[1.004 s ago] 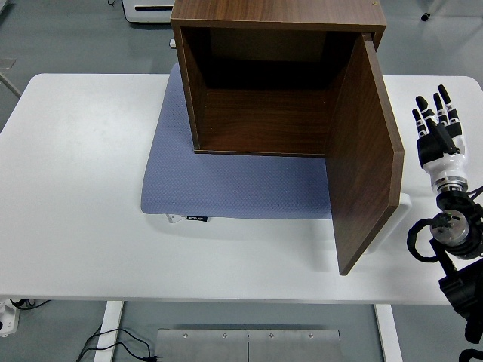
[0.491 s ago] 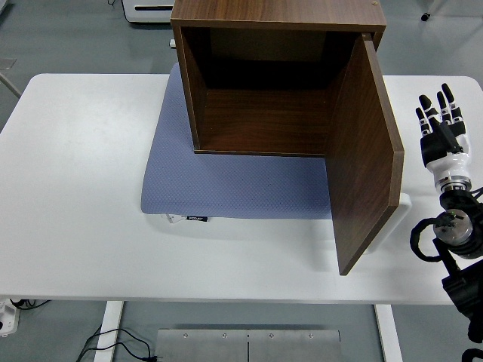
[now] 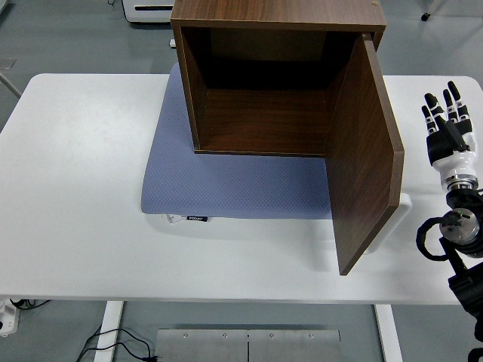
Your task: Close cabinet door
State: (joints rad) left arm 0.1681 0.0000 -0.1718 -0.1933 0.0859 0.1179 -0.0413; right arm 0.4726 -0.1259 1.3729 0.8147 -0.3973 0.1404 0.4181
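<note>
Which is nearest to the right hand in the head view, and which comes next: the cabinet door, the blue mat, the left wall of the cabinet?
Right hand, nearest first:
1. Door, open, just to the hand's left.
2. Mat, under the cabinet, mid-table.
3. Left wall, on the cabinet's far-left side.

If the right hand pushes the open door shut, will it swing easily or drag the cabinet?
The door looks like a stiff wood panel hinged at the cabinet's right side, so it should swing, not flex. The cabinet sits on a textured mat, which probably resists sliding. The right hand is open, apart from the door.
</note>
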